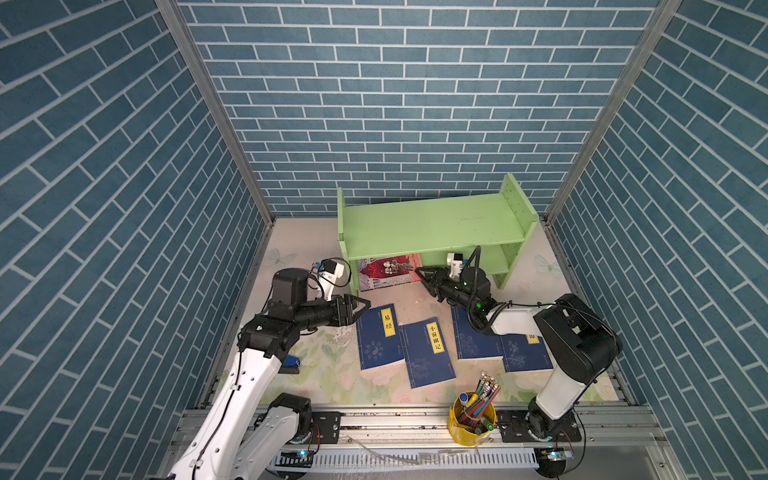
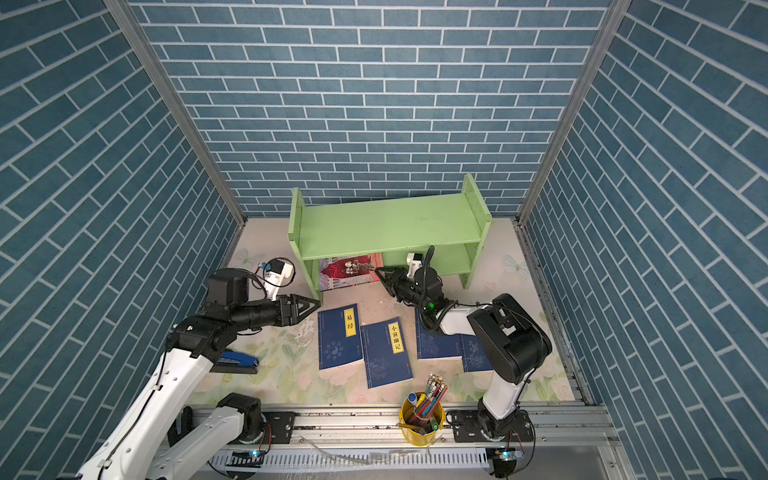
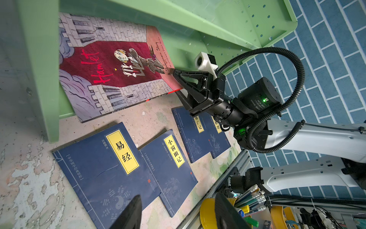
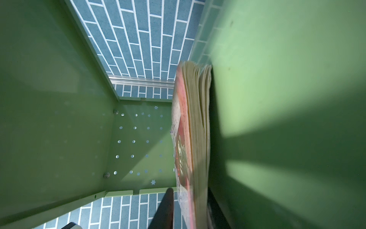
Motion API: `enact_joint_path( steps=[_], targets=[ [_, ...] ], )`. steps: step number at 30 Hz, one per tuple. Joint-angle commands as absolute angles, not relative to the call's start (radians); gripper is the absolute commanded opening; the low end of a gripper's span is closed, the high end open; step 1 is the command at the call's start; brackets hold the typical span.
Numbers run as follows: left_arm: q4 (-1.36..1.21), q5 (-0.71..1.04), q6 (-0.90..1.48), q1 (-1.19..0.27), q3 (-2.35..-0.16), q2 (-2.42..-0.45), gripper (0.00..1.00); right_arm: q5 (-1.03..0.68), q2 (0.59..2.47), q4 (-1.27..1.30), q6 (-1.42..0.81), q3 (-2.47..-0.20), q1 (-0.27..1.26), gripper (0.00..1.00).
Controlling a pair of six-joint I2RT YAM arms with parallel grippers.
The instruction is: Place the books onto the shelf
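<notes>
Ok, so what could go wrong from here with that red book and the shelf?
The red book sticks partly out of the lower tier of the shelf; the jaws of the right gripper straddle its edge loosely, so it may slide out. Pulling away, that arm could also drag the two navy books beneath it.

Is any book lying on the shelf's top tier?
No, the shelf's top tier is bare; the red-covered book sits under it.

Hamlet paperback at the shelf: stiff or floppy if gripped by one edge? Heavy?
Probably floppy: the Hamlet paperback is thin, and its page edges fan apart beside the right hand. Likely light for its area. Pushed, it should slide flat along the shelf board, not tip.
</notes>
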State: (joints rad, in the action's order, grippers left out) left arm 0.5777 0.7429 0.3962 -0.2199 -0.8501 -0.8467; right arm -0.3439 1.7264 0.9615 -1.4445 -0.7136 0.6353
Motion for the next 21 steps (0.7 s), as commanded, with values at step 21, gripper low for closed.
enact_joint_path(
  steps=[21],
  targets=[
    [0.639,0.618,0.194,-0.215,-0.84,-0.835,0.61,-0.264,1.545,0.551,-1.345,-0.726,0.623,0.42]
  ],
)
